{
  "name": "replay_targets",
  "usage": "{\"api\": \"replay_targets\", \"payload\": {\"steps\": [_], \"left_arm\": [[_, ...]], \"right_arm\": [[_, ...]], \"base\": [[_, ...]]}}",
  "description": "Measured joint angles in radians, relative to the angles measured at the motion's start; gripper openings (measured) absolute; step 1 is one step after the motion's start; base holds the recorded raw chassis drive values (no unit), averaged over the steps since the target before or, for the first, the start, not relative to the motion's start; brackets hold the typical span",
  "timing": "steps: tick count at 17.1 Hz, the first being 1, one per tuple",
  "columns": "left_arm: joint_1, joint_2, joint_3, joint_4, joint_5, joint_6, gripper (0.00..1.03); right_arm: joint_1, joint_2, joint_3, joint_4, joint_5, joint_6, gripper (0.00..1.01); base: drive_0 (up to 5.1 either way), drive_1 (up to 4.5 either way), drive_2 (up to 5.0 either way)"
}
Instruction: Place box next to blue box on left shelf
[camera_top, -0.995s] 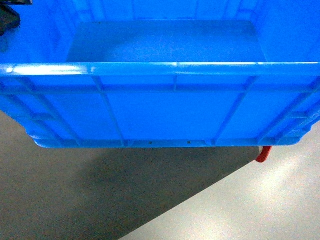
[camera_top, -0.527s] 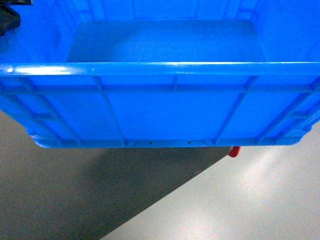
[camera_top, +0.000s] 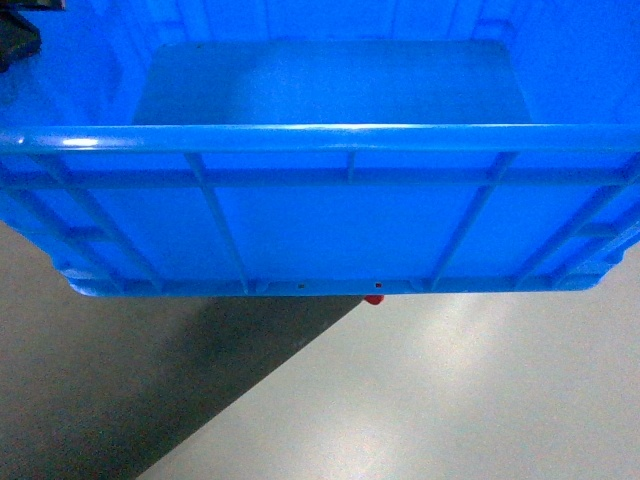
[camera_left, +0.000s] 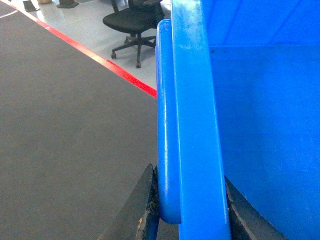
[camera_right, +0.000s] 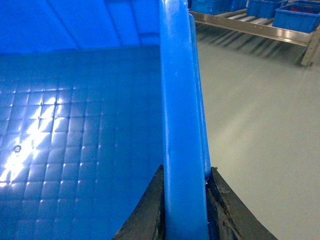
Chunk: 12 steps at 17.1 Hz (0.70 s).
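We carry one box (camera_top: 330, 215), a glossy blue plastic crate with a thick rounded rim, ribbed walls and a flat floor embossed in small squares, held clear above the floor (camera_top: 450, 400). Our left gripper (camera_left: 192, 215) is clamped on its left rim, our right gripper (camera_right: 184, 210) on its right rim. Beneath the box, the red spot (camera_top: 373, 298) has slid leftward since a second ago. Beyond the box's right rim, a roller shelf (camera_right: 250, 27) holds three smaller blue trays (camera_right: 295, 15).

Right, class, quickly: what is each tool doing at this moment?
Left tool: closed on the box rim.
Right tool: closed on the box's opposite rim.
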Motion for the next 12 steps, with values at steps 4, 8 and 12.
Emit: {"api": "replay_targets", "payload": {"steps": [4, 8, 12], "left_arm": [[0.000, 0.000, 0.000, 0.000, 0.000, 0.000, 0.22], [0.000, 0.000, 0.000, 0.000, 0.000, 0.000, 0.22], [0.000, 0.000, 0.000, 0.000, 0.000, 0.000, 0.22]], "right_arm": [[0.000, 0.000, 0.000, 0.000, 0.000, 0.000, 0.15], [0.000, 0.000, 0.000, 0.000, 0.000, 0.000, 0.15], [0.000, 0.000, 0.000, 0.000, 0.000, 0.000, 0.15]], "base": [[-1.4, -1.44, -1.4], [-1.4, -1.44, -1.4], [-1.4, -1.44, -1.4]]}}
